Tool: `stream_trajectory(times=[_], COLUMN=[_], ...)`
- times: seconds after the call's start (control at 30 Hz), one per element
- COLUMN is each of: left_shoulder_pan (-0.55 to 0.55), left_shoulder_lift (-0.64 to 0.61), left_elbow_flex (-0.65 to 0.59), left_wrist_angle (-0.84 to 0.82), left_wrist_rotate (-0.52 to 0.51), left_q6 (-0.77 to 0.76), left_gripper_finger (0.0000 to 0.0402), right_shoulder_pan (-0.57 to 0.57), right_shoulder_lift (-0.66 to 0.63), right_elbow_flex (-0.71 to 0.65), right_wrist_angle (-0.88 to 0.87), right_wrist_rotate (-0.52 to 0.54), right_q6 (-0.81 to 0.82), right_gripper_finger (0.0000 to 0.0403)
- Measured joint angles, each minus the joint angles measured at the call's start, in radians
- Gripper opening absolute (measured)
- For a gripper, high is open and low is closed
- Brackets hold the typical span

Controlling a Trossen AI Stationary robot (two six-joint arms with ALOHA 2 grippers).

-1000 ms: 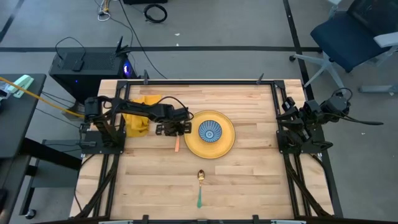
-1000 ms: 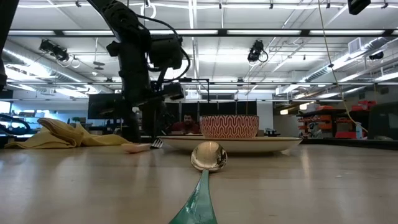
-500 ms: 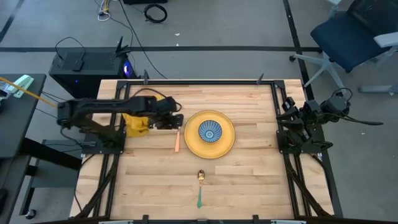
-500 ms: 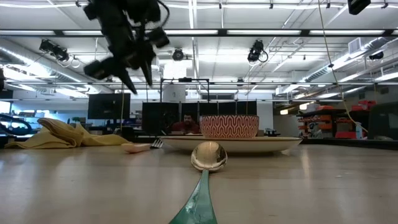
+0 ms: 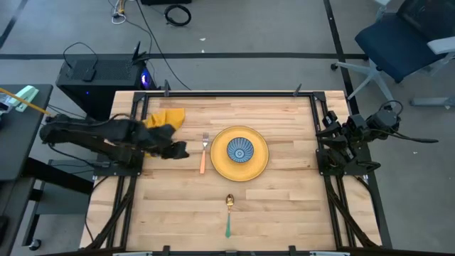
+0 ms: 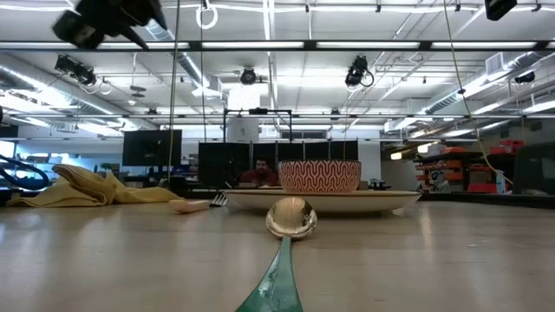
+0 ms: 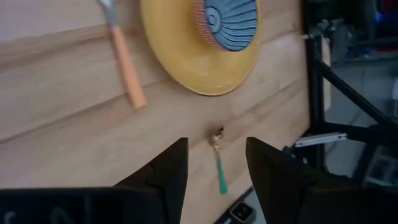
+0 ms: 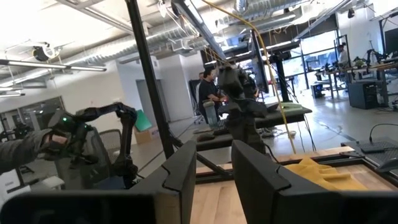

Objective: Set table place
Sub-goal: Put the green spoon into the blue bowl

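Observation:
A fork with an orange handle [image 5: 203, 156] lies flat on the wooden table [image 5: 284, 206], just left of a yellow plate [image 5: 257, 165]. The plate holds a blue patterned bowl [image 5: 240, 151]. A spoon with a green handle [image 5: 228, 214] lies nearer the front edge. A yellow napkin [image 5: 166, 118] lies crumpled at the far left. My left gripper [image 5: 181, 151] hangs open and empty above the table, left of the fork; its wrist view shows the fork [image 7: 126, 73], plate [image 7: 186, 68] and spoon [image 7: 217, 163] below. My right gripper [image 8: 214, 168] is open and empty at the table's right edge.
The black frame [image 5: 227, 93] edges the table. My right arm [image 5: 348, 142] is folded over the right edge. The low view shows the spoon bowl [image 6: 290, 217] close in front, and the plate [image 6: 381, 201] and napkin [image 6: 91, 186] behind. Bare wood lies right of the plate.
My left gripper has risen from the table at the fork's place and drawn back toward the table's left edge. The fork stays lying beside the plate. The plate, bowl, spoon and napkin have not moved.

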Motion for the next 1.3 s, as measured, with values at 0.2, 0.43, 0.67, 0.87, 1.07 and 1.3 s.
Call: stream_trajectory(times=[0.2, 0.43, 0.67, 0.87, 1.07, 1.3], left_shoulder_pan=[-0.188, -0.359, -0.385, -0.393, -0.402, -0.409], left_shoulder_lift=[-0.014, 0.092, 0.303, 0.446, 0.577, 0.696], left_elbow_flex=[0.000, 0.000, 0.000, 0.000, 0.000, 0.094], left_wrist_angle=[-0.077, 0.103, 0.465, 0.581, 0.876, 0.839], left_wrist_rotate=[-0.122, -0.285, -0.305, -0.289, -0.278, -0.146], left_q6=[-0.187, -0.327, -0.261, -0.357, -0.373, -0.368], left_gripper_finger=[0.0161, 0.0162, 0.0156, 0.0157, 0.0156, 0.0148], right_shoulder_pan=[0.000, 0.000, 0.000, 0.000, 0.000, 0.000], right_shoulder_lift=[0.000, 0.000, 0.000, 0.000, 0.000, 0.000], right_elbow_flex=[0.000, 0.000, 0.000, 0.000, 0.000, 0.000], right_wrist_angle=[0.000, -0.001, -0.001, -0.001, -0.001, -0.001], right_wrist_rotate=[0.000, 0.000, 0.000, 0.000, 0.000, 0.000], right_q6=[0.000, -0.001, 0.000, 0.000, 0.000, 0.000], right_gripper_finger=[0.0110, 0.0110, 0.0110, 0.0110, 0.0110, 0.0110])
